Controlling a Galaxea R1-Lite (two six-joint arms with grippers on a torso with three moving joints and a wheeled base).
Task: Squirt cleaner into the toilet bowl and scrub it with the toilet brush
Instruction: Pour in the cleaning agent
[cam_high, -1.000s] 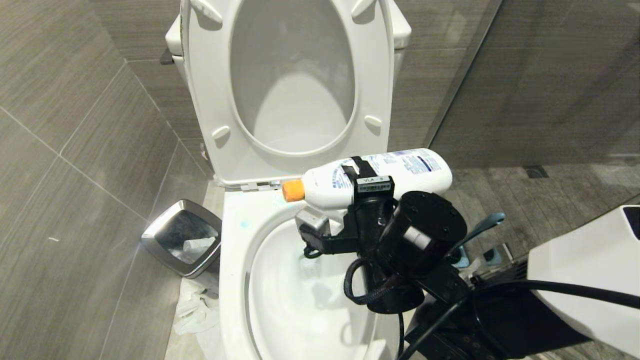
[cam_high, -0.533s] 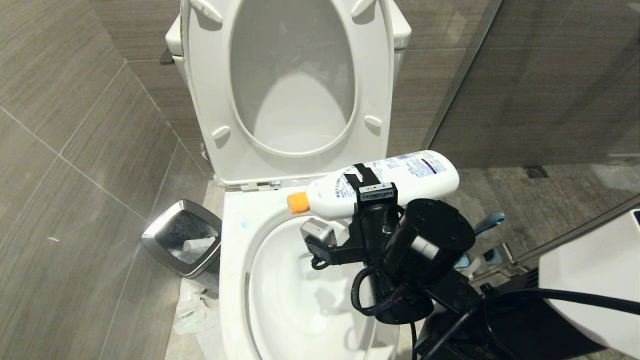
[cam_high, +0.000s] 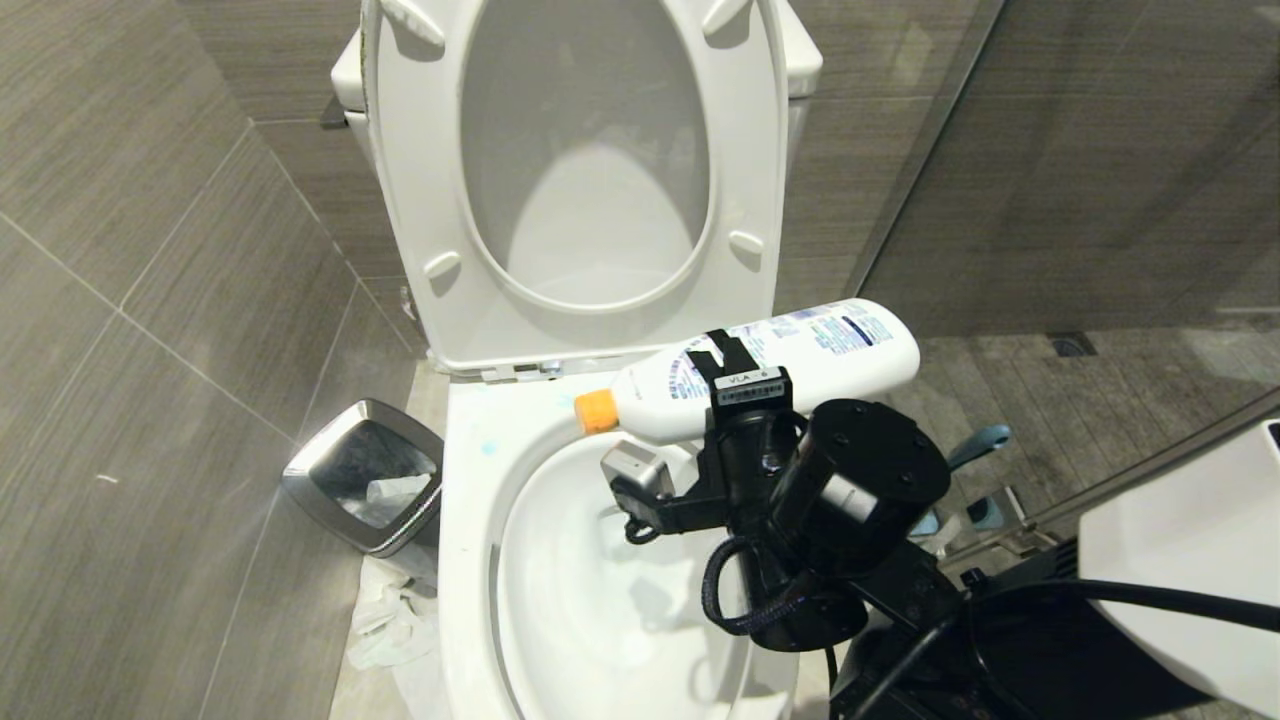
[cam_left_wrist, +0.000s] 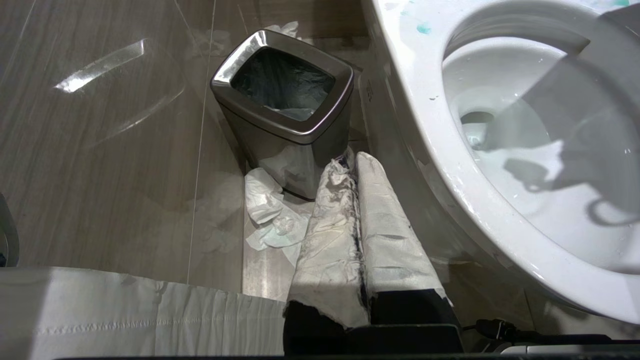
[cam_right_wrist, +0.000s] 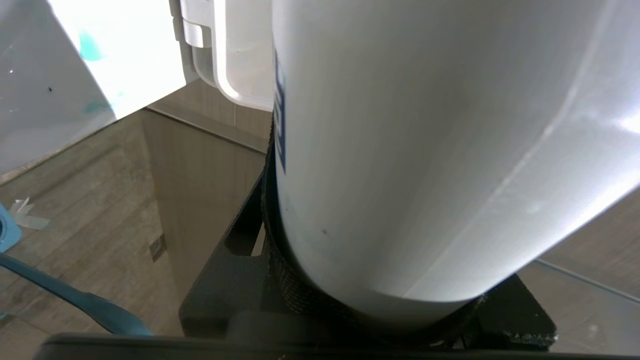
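**Cleaner bottle held sideways over the bowl rim**

The right gripper (cam_high: 735, 365) is clamped around the middle of the cleaner bottle (cam_high: 800, 360), fingers on either side of its white body. The bottle lies nearly level, orange cap (cam_high: 596, 411) tipped slightly down and pointing toward the robot's left, above the back rim of the toilet bowl (cam_high: 470, 520). Seat and lid (cam_high: 420, 200) stand raised. Teal specks mark the rim near the hinge.

The toilet brush (cam_high: 975, 442) stands on the floor right of the bowl, its handle just behind the arm.

The left gripper (cam_left_wrist: 357, 215), paper-wrapped fingers pressed together and empty, points toward the steel bin (cam_left_wrist: 285, 115) and crumpled tissue (cam_left_wrist: 270, 215), short of both.
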